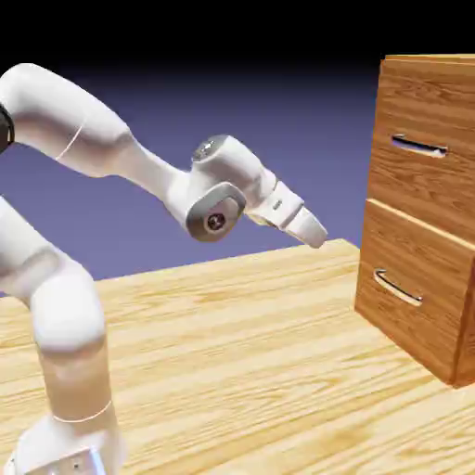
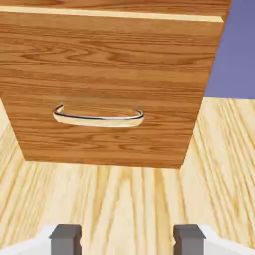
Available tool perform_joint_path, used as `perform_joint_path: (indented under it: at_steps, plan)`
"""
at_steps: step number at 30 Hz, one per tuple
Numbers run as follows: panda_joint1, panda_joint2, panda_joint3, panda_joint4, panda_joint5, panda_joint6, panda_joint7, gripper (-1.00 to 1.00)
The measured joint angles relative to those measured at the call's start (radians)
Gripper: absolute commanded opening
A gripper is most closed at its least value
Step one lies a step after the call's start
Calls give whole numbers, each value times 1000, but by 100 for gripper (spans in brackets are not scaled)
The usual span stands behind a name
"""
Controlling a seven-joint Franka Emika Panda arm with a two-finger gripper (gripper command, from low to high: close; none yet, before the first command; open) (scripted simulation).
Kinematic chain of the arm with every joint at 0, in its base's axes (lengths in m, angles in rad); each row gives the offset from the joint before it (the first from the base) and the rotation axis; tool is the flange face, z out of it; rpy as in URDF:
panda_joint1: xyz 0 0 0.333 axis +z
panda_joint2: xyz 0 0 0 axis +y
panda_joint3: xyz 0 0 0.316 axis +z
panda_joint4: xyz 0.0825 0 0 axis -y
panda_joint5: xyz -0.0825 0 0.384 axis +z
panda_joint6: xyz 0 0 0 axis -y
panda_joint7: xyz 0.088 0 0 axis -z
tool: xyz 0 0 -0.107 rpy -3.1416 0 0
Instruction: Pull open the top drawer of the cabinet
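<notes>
The gripper (image 1: pixel 315 232) hangs released, fingers apart, above bare table (image 1: pixel 232 353), well apart from the cabinet (image 1: pixel 422 213) at right; the top drawer (image 1: pixel 422 153) sits shut, flush.

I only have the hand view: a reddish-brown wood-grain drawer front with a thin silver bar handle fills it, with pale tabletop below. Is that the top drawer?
Observer: It looks like the lower one. In the exterior view the white arm's gripper tilts down toward the lower drawer of the tall reddish-brown cabinet. The top drawer sits above it.
Operator: Where is the top drawer's handle relative to the gripper?
Observer: The top drawer's silver handle sits higher than the gripper and farther to the exterior view's right.
Operator: Am I touching anything yet?
Observer: No, open space separates the gripper from the cabinet front.
</notes>
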Motion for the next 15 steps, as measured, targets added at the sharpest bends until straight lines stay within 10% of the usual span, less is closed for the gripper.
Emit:
perform_joint_path:
  at_steps: [15]
  plan:
    - [308, 411, -401, 217, 586, -96, -652, 0]
